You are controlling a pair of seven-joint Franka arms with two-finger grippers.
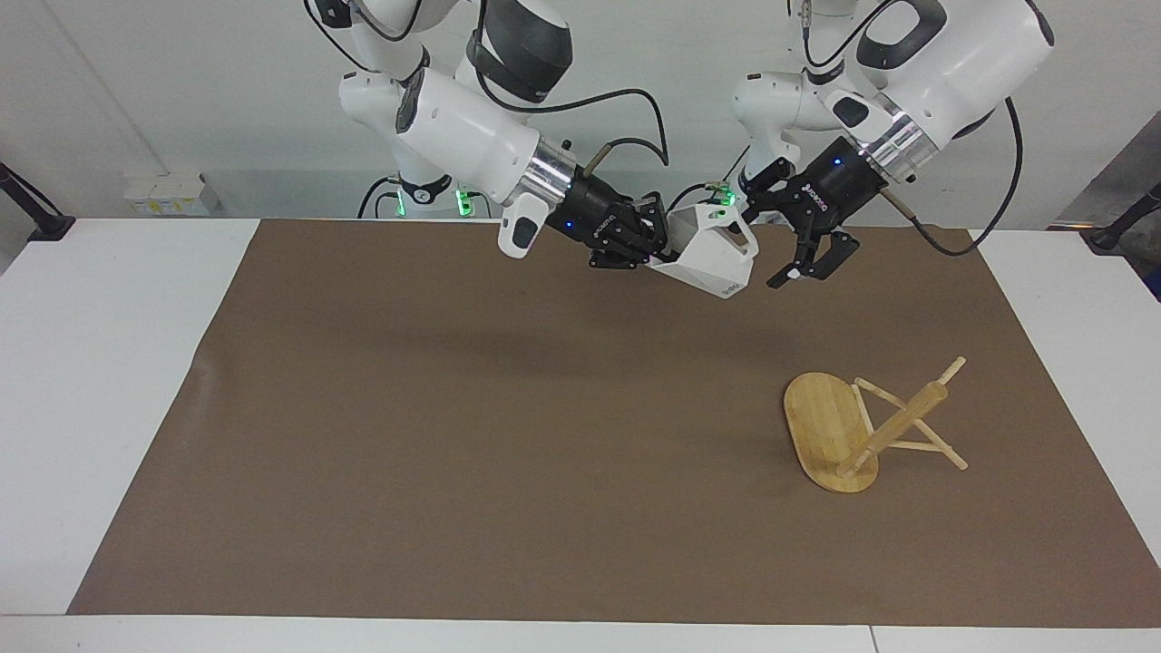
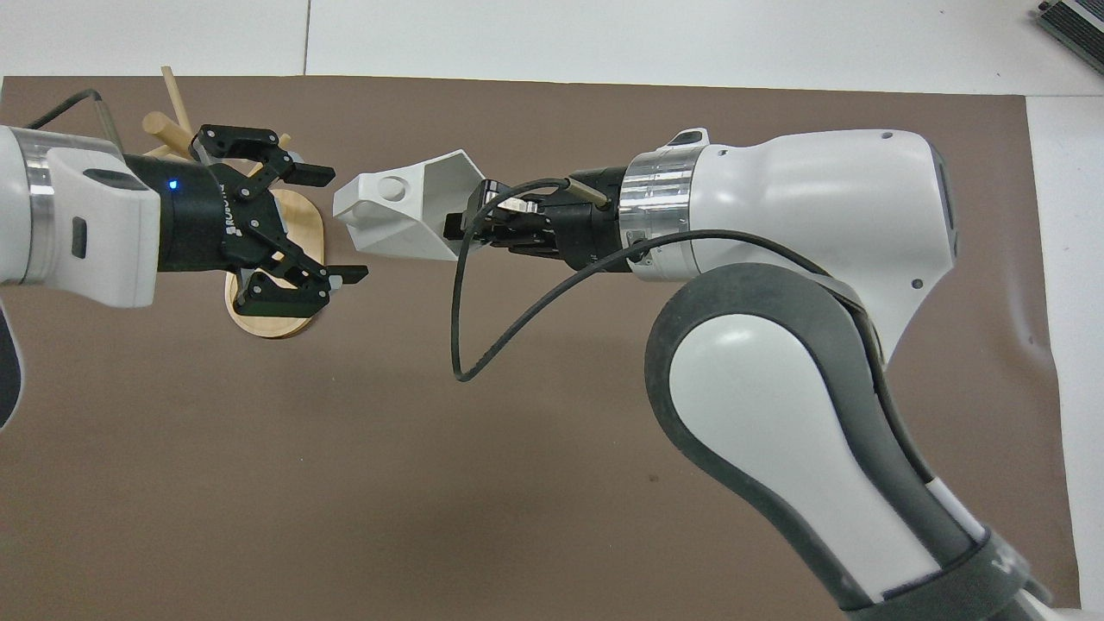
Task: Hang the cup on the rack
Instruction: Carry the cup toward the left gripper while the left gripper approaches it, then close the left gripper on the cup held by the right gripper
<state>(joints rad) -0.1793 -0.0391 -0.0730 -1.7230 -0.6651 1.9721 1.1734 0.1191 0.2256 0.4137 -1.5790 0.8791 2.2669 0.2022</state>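
The white faceted cup [image 1: 718,261] is held up in the air over the brown mat, tilted on its side with its handle [image 2: 379,191] toward the left gripper. My right gripper [image 1: 655,247] is shut on the cup's rim; it also shows in the overhead view [image 2: 470,226]. My left gripper [image 1: 773,245] is open, its fingers spread just beside the cup's handle end without touching it, as the overhead view [image 2: 347,224] shows. The bamboo rack [image 1: 862,426] stands upright on the mat toward the left arm's end, its base [image 2: 269,324] partly covered by the left gripper.
The brown mat [image 1: 472,435] covers most of the white table [image 1: 100,381]. The right arm's cable [image 2: 483,345] loops under its wrist. The rack's pegs [image 1: 943,453] stick out over the mat.
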